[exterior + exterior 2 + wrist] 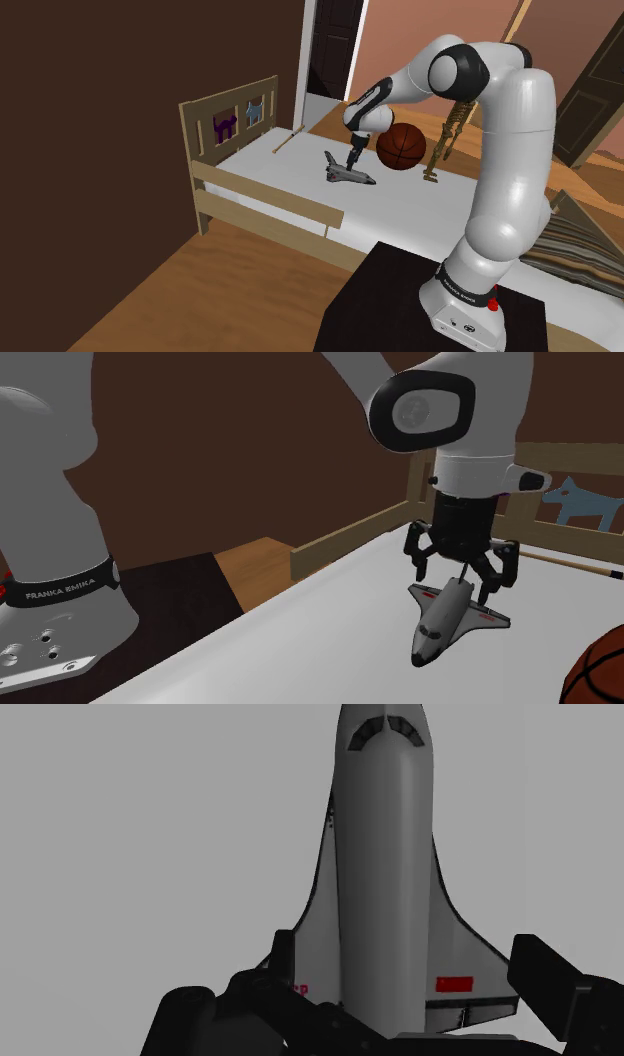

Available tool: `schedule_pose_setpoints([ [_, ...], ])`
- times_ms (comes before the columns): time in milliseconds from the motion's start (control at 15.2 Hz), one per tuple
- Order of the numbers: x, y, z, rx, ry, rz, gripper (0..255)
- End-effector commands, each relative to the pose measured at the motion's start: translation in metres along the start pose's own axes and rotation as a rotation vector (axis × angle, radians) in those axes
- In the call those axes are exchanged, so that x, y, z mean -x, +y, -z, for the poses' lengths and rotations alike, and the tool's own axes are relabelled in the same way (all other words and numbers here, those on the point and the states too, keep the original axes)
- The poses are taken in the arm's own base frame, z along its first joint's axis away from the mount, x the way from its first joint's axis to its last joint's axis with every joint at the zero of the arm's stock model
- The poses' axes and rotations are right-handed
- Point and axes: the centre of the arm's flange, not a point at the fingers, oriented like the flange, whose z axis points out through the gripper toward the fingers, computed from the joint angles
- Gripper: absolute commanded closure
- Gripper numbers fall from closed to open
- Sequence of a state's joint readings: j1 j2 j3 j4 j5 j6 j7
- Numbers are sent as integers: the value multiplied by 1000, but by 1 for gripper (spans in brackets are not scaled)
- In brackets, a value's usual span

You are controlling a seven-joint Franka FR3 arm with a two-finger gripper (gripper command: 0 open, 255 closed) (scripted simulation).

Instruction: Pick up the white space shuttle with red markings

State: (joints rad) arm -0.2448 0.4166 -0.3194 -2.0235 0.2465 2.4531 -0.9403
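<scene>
closest to the lens, black gripper [380,1009] spread wide, clasping nothing; hanging straight down over the tail end of the space shuttle [385,854], one finger off each side of the rear wings, touching neither as far as can be told; from the second exterior view, gripper [458,574] just above the space shuttle [445,617], upright tail fin rising between the tips; same pairing from the shoulder view, gripper [353,160] over space shuttle [348,174]; lying flat on its belly on the white bed top [270,172], pale grey-white hull with small red marks on the wings; long axis running straight out from between the fingers, nose pointing away from the hand, closing line square across the hull; well lined up for a pinch, by this reading; probably wanting a short drop first, then a squeeze across the rear, with some risk of catching wing edges rather than the narrower body; outward from the shuttle: basketball [402,146] near it on the shoulder view's right, apart from the fingers; wooden headboard [198,125] farther off on the shuttle's other side.
</scene>
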Motion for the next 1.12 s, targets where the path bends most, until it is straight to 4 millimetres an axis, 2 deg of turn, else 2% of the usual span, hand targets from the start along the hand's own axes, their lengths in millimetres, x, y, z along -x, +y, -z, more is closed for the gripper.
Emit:
schedule_pose_setpoints([
  [0, -1, 1, -12, 0, 1, 1, 0],
  [264, 1, 1, -33, 0, 1, 1, 0],
  [396, 1, 1, -36, 0, 1, 1, 0],
  [462, 0, 1, -36, 0, 1, 1, 255],
  [1056, 1, 1, -36, 0, 1, 1, 255],
])
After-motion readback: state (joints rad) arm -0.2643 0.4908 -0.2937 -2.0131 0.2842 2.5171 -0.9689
